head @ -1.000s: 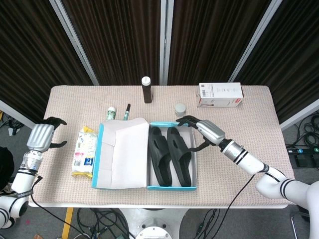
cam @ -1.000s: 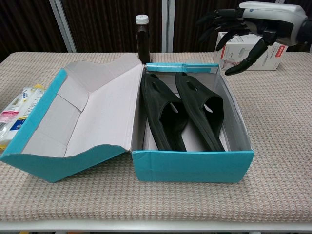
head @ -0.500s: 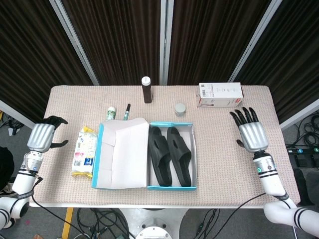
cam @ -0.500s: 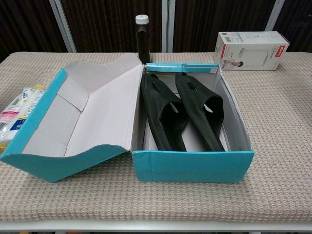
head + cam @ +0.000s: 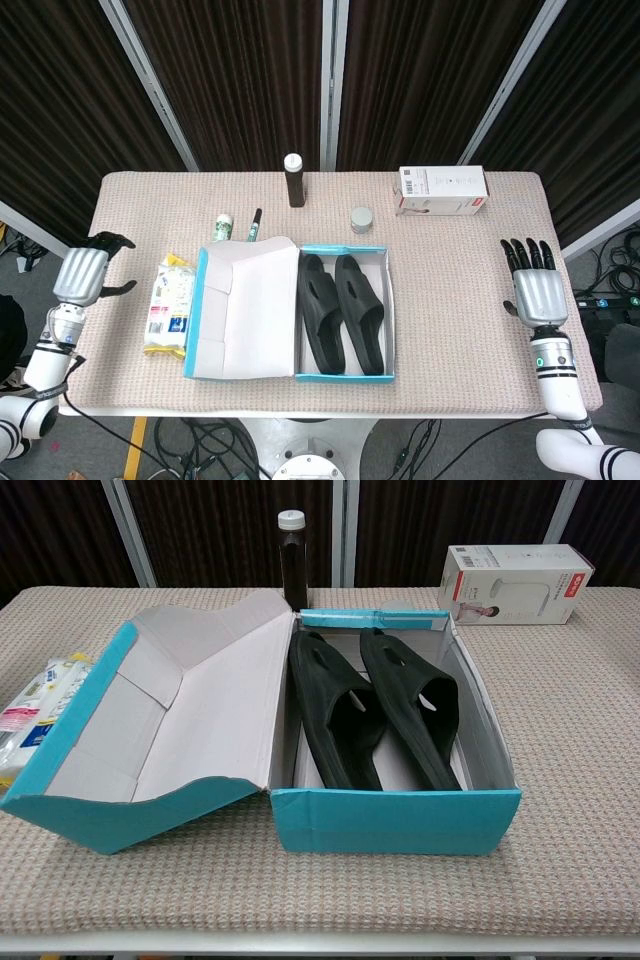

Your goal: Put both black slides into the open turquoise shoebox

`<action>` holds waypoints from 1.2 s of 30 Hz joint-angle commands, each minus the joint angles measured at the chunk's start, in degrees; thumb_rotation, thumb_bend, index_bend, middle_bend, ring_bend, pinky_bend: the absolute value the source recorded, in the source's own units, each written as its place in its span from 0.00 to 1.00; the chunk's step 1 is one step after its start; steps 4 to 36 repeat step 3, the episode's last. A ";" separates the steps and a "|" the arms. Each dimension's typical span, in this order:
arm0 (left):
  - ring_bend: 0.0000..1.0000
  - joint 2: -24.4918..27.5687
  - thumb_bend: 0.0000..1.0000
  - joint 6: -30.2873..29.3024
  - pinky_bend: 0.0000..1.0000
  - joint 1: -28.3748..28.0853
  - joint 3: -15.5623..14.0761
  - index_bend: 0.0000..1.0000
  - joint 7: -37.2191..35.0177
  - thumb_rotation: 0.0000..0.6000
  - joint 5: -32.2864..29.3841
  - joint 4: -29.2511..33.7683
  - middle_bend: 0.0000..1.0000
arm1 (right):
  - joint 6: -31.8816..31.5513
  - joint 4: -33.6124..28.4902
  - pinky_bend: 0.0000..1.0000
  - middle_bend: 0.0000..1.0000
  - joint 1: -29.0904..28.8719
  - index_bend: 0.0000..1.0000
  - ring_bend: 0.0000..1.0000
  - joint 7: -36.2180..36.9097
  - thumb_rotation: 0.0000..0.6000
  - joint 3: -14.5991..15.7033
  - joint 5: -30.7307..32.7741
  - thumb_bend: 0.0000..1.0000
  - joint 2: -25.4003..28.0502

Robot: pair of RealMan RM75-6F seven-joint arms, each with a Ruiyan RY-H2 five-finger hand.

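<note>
Slides (image 5: 344, 312) lie in shoebox (image 5: 345, 376); right hand (image 5: 538, 286), empty and spread, has withdrawn further; left hand (image 5: 84, 273) unchanged, empty.

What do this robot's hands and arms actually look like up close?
Each hand, left and right, has a silver-grey ribbed back and black fingers. The wrists are white with black rings; the right one shows a small green light. A thin black cable runs along the left arm.

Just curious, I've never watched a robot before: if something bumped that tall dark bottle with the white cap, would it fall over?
Probably. The bottle stands upright, tall and narrow on a small base, so a nudge near its white cap could tip it. Being round, it would likely roll on the table.
</note>
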State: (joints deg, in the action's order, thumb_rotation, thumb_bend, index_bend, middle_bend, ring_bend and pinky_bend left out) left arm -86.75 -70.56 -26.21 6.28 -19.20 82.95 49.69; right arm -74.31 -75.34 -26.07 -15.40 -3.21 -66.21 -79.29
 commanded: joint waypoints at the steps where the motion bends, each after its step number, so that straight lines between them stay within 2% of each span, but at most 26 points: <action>1: 0.22 -0.30 0.13 0.24 0.32 0.04 -0.09 0.35 -0.33 1.00 -0.09 -0.48 0.31 | 0.39 -0.05 0.00 0.08 0.04 0.06 0.00 0.11 1.00 -0.47 -0.82 0.00 -0.15; 36: 0.22 -0.44 0.13 0.21 0.32 0.19 -0.18 0.35 -0.56 1.00 -0.10 -0.73 0.31 | 0.54 0.03 0.00 0.08 0.08 0.06 0.00 0.25 1.00 -0.93 -1.37 0.00 -0.31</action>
